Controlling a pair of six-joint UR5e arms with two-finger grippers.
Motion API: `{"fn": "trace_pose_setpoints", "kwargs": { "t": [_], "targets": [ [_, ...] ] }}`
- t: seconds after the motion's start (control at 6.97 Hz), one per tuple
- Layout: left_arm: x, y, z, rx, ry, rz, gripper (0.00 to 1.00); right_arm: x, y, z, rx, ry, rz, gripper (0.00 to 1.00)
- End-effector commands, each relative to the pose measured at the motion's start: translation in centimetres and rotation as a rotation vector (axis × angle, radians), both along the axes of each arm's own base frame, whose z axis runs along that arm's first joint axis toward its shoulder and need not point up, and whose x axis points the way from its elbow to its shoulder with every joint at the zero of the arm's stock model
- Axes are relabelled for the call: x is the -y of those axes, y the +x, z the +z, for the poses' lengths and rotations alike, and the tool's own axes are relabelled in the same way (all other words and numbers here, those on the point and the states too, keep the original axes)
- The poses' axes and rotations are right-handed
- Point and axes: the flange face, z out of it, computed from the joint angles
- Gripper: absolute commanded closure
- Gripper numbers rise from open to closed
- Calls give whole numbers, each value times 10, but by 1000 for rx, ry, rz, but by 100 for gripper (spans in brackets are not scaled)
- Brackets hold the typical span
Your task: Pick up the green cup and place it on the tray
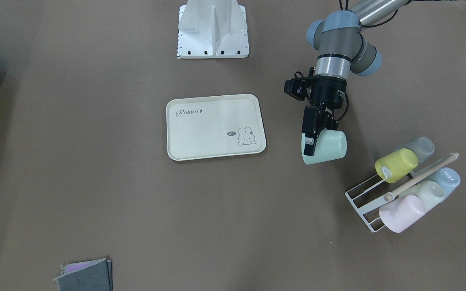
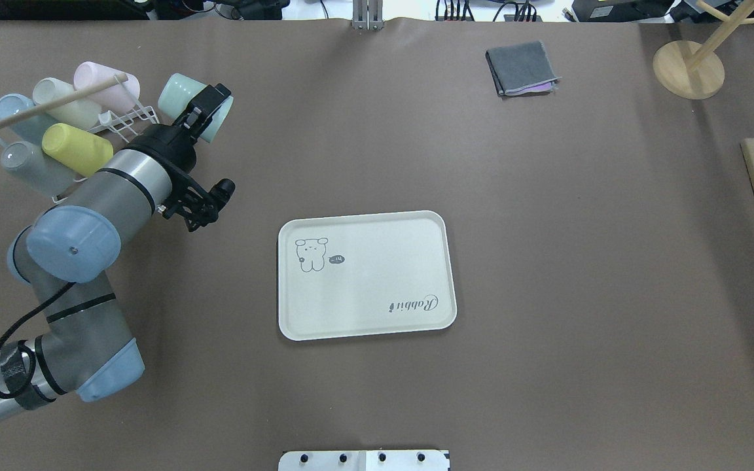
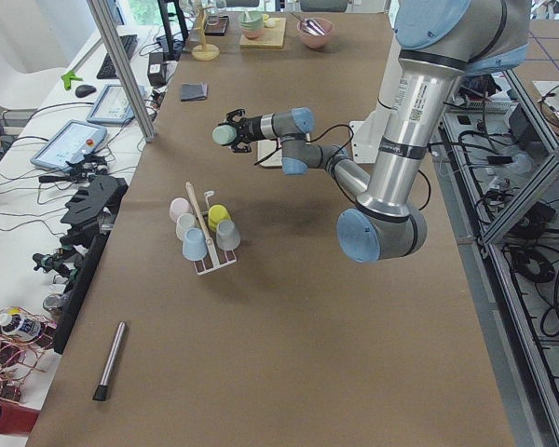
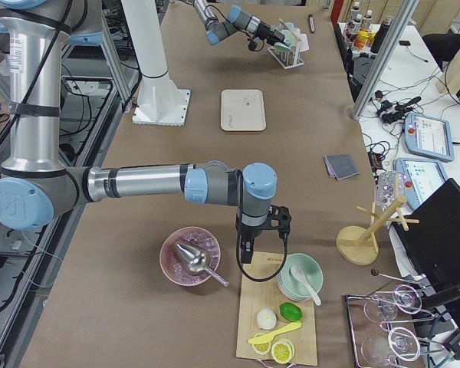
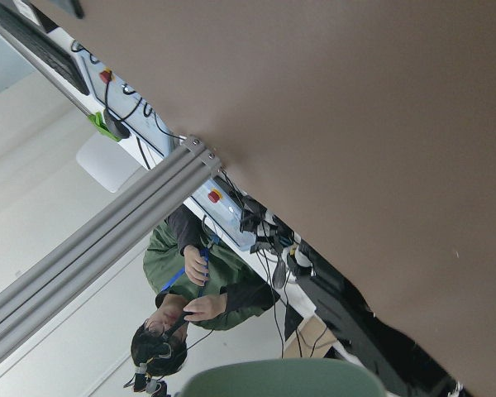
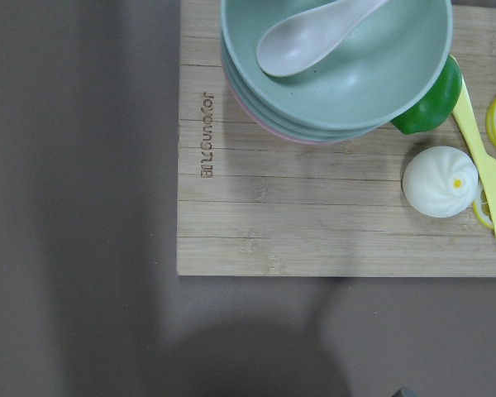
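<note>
The green cup (image 1: 328, 148) is a pale mint tumbler held on its side in the air, between the cup rack and the tray. My left gripper (image 1: 312, 147) is shut on its rim, with one black finger across the outside of its wall. The cup (image 2: 180, 97) and gripper (image 2: 213, 111) also show in the overhead view, and the cup's rim (image 5: 281, 382) in the left wrist view. The cream "Rabbit" tray (image 1: 212, 133) lies flat and empty mid-table, also in the overhead view (image 2: 377, 281). My right gripper (image 4: 249, 247) hangs over a wooden board far away; I cannot tell if it is open.
A white wire rack (image 1: 362, 200) holds several cups, among them a yellow-green one (image 1: 397, 165) and a pink one (image 1: 402, 213). A folded grey cloth (image 2: 522, 67) lies on the table. The wooden board (image 6: 314, 223) carries stacked bowls (image 6: 339, 91) and food.
</note>
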Motion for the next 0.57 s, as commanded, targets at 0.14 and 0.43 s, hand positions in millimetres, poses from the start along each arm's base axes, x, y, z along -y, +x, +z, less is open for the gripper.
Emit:
{"fn": "trace_pose_setpoints", "kwargs": {
  "t": [0.14,0.43],
  "targets": [
    [-19,22,-23,-534,-314,250,74,-1,0,5,1,-11,1,0],
    [-32,34,-36,-853,-627,374,75,-3,0,22,-2,-42,-1,0]
  ]
}}
